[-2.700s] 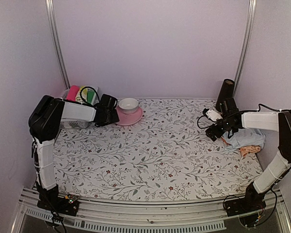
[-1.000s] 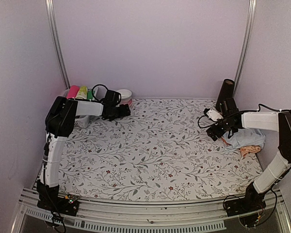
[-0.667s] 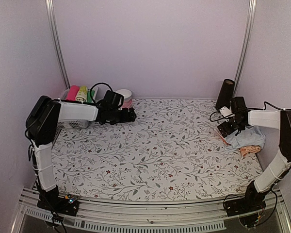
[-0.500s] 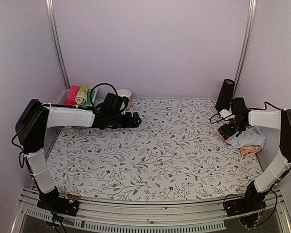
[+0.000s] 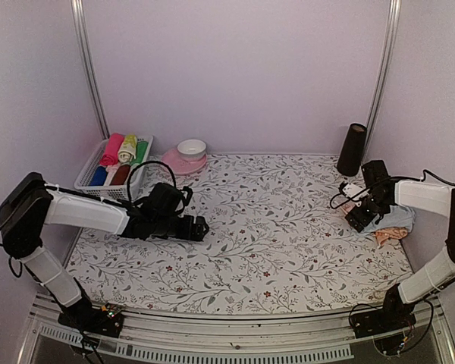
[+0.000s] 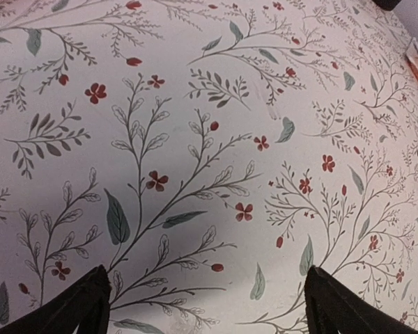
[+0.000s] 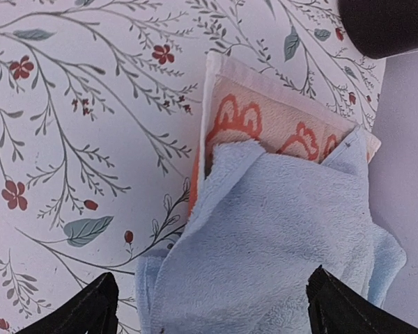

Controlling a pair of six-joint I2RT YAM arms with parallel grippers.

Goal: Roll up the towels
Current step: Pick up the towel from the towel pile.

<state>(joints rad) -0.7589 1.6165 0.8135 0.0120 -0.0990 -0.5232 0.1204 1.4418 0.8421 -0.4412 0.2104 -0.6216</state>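
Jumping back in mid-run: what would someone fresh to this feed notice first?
A crumpled pale blue towel lies heaped on a peach-orange printed towel at the right edge of the white floral sheet, with the open right gripper above them. Far left, a white mesh basket holds brightly coloured rolled cloths, while the open left gripper hangs low over that sheet.

1. A white worktop sheet (image 5: 273, 227) printed with grey-green sprigs and small red flowers covers the whole worktop.
2. A white lattice plastic basket (image 5: 83, 173) sits at the far left corner, holding rolled cloths: pink (image 5: 112, 149), yellow-green (image 5: 127, 146), green (image 5: 140, 152), blue (image 5: 98, 176) and dark red (image 5: 120, 174).
3. A round pink plate (image 5: 174, 162) lies just beside the basket, with a small white bowl (image 5: 191, 148) on it.
4. A tall black cylinder (image 5: 354, 149) stands upright at the far right.
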